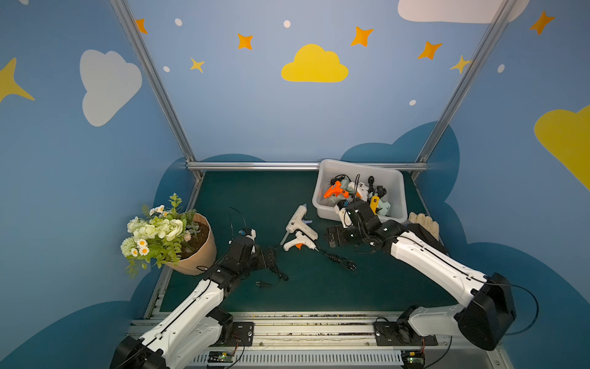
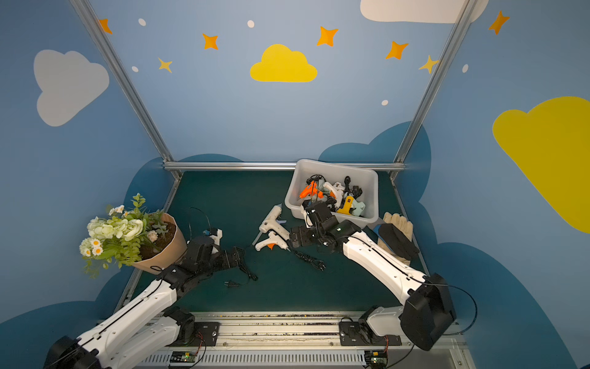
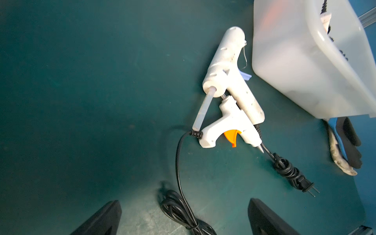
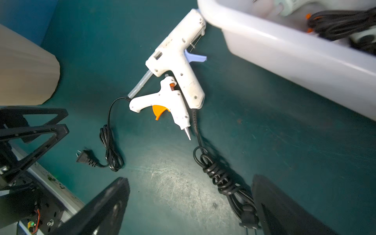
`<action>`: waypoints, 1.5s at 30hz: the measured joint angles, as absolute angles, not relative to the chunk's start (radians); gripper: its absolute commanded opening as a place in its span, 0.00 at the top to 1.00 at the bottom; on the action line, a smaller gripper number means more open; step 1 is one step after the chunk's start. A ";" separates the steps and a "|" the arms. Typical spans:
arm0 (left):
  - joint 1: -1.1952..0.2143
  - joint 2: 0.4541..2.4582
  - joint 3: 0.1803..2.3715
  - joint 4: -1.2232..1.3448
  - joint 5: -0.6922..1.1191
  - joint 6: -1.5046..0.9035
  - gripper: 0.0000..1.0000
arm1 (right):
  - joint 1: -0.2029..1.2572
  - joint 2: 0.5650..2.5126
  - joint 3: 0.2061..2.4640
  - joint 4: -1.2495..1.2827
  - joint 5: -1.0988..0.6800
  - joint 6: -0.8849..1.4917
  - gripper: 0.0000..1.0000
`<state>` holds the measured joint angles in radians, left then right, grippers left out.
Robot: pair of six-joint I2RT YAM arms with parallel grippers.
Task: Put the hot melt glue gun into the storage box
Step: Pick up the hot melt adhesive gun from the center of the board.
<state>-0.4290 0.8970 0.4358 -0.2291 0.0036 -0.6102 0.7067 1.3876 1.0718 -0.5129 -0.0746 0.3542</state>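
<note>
Two white hot melt glue guns lie touching on the green mat: a larger one with a blue trigger and a smaller one with an orange trigger. Just beyond them stands the pale storage box, which holds several glue guns and cords. My left gripper is open above the smaller gun's bundled cord, left of the guns. On their right, in front of the box, my right gripper is open. The larger gun's coiled cord lies by one of its fingers.
A tilted pot of flowers sits at the mat's left edge, close to my left arm. Work gloves lie right of the box. An aluminium rail bounds the back. A loose plug lies near the left wrist.
</note>
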 measured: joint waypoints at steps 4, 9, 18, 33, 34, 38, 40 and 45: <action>-0.441 0.922 0.436 -0.229 0.004 -0.617 0.00 | 0.730 1.515 1.095 -0.501 -0.146 0.328 0.16; -0.442 0.937 0.435 -0.225 -0.002 -0.630 0.00 | 0.766 1.671 1.176 -0.499 -0.176 0.283 0.23; -0.442 0.947 0.434 -0.225 -0.023 -0.640 0.00 | 0.785 1.878 1.345 -0.515 -0.175 0.218 0.28; -0.442 0.929 0.407 -0.224 -0.041 -0.663 0.00 | 0.784 2.030 1.466 -0.550 -0.166 0.175 0.31; -0.442 0.928 0.406 -0.224 -0.041 -0.664 0.00 | 0.784 2.032 1.467 -0.550 -0.165 0.175 0.30; -0.444 0.928 0.405 -0.223 -0.041 -0.668 0.00 | 0.786 2.045 1.468 -0.558 -0.178 0.176 0.33; -0.444 0.928 0.405 -0.224 -0.042 -0.671 0.00 | 0.788 2.046 1.465 -0.564 -0.188 0.178 0.34; -0.444 0.928 0.405 -0.223 -0.045 -0.677 0.00 | 0.813 2.041 1.432 -0.564 -0.205 0.186 0.36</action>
